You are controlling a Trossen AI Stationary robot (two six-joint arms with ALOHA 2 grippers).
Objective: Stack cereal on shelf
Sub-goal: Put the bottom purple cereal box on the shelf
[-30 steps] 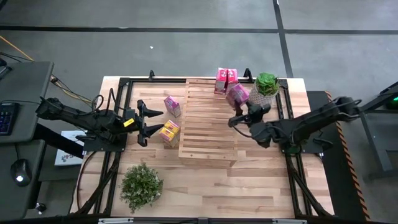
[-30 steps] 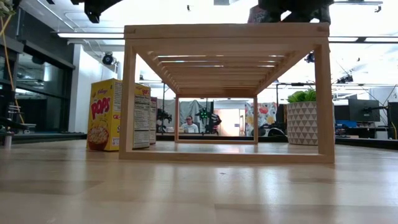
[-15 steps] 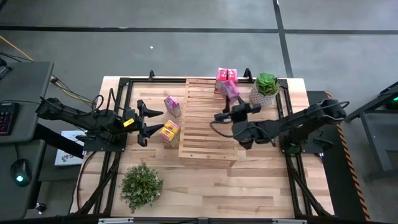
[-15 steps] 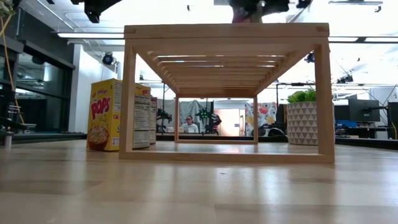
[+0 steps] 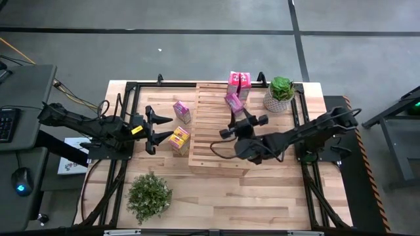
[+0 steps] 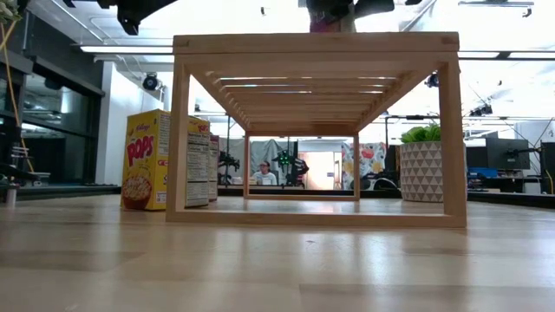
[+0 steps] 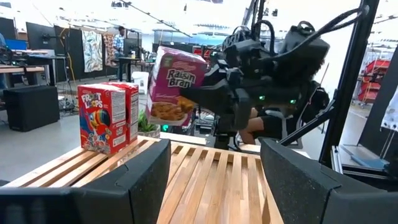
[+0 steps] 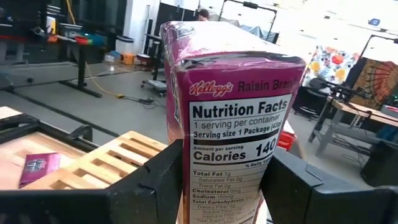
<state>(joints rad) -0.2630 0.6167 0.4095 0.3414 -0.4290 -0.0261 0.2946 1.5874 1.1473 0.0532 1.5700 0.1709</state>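
The right gripper (image 5: 231,113) is pinching a purple Raisin Bran box (image 8: 233,130) between its two fingers and holds it in the air above the top of the shelf (image 5: 218,141), near the far end of the slats. The box is upright, a little tilted, and does not touch the shelf. Two pink-red boxes (image 5: 239,82) stand side by side on the far edge of the shelf. The left gripper (image 5: 152,129) waits on the left side of the shelf with its fingers spread wide and holds nothing. Just beside it, two yellow boxes (image 5: 178,139) and a pink box (image 5: 182,111) stand on the worktop (image 5: 275,190).
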